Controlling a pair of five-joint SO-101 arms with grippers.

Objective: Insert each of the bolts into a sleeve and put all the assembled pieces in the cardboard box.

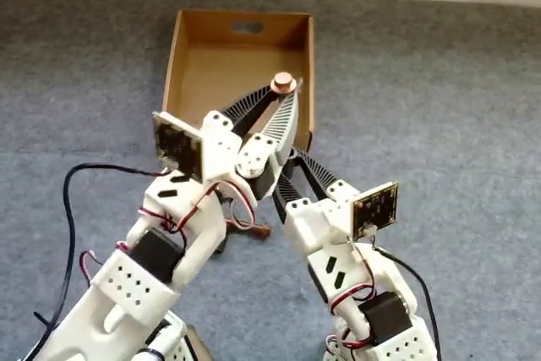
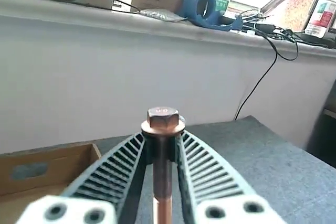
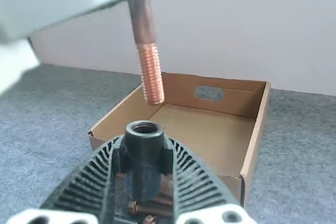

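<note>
My left gripper (image 2: 163, 145) is shut on a copper bolt (image 2: 164, 171), head up and shaft hanging down; from above the bolt's head (image 1: 282, 84) shows over the cardboard box's right side. My right gripper (image 3: 143, 156) is shut on a dark sleeve (image 3: 143, 153), held upright with its open bore facing up. The bolt's threaded tip (image 3: 151, 80) hangs just above and slightly behind the sleeve's mouth, apart from it. The cardboard box (image 1: 182, 48) lies open beyond both arms, its floor bare where visible. In the high view the right gripper (image 1: 292, 177) sits beneath the left one.
Loose copper bolts (image 3: 152, 208) lie on the grey carpet below the sleeve, one visible by the left arm (image 1: 258, 230). Cables trail at the lower left (image 1: 72, 209). A white wall and a cluttered ledge (image 2: 210, 14) stand beyond the table.
</note>
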